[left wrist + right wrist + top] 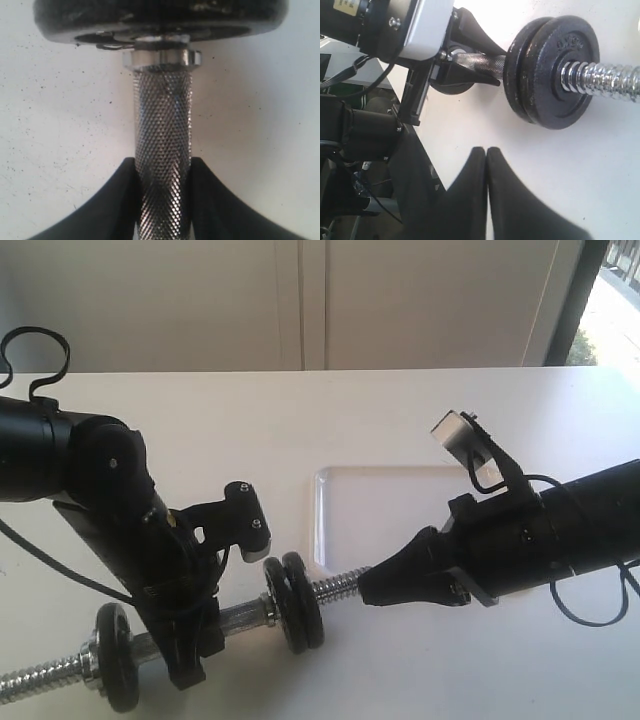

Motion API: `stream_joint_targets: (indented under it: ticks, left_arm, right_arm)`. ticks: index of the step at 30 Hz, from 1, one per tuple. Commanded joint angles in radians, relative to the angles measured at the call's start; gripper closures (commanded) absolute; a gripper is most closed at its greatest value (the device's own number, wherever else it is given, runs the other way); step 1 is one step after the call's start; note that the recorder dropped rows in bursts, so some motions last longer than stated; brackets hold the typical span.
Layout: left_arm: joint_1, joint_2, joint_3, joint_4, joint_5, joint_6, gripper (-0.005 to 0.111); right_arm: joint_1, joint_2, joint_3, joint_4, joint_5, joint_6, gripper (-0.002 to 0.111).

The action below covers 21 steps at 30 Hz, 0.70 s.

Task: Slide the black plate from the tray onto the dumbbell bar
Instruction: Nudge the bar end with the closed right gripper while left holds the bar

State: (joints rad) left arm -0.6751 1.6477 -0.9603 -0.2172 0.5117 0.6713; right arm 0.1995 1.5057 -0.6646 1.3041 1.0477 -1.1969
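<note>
The dumbbell bar (245,618) lies on the white table, and my left gripper (195,635) is shut on its knurled middle (162,130). Two black discs stand side by side on the bar's right half; the outer one, the black plate (305,602), has the threaded end (610,82) sticking out through its hole. The plate (567,70) faces my right gripper (486,150), which is shut with nothing in it. That gripper (365,590) hovers just off the tip of the threaded end. Behind them the white tray (390,510) holds nothing.
Another black disc (118,655) sits on the bar's left half, with more thread (40,680) beyond it. The underside of a disc (160,20) fills one edge of the left wrist view. A white wall and a window edge (575,300) lie beyond the table.
</note>
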Motion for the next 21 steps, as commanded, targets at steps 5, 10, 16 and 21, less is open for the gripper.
stream_joint_targets:
  ticks: [5, 10, 16, 21]
  left_arm:
    - [-0.004, -0.085, -0.028, -0.063, -0.052, -0.034, 0.107]
    - [-0.004, -0.089, -0.028, -0.061, -0.086, -0.046, 0.107]
    - [-0.004, -0.089, -0.028, -0.061, -0.104, -0.05, 0.107]
    - [-0.004, -0.089, -0.028, -0.061, -0.089, -0.066, 0.107]
  right_arm:
    - [-0.005, -0.008, -0.002, -0.006, 0.001, -0.01, 0.108]
    - [-0.005, -0.008, -0.002, -0.006, 0.001, -0.01, 0.108]
    - [-0.005, -0.008, -0.002, -0.006, -0.003, -0.01, 0.108]
    - [-0.005, -0.008, -0.002, -0.006, -0.005, -0.01, 0.108]
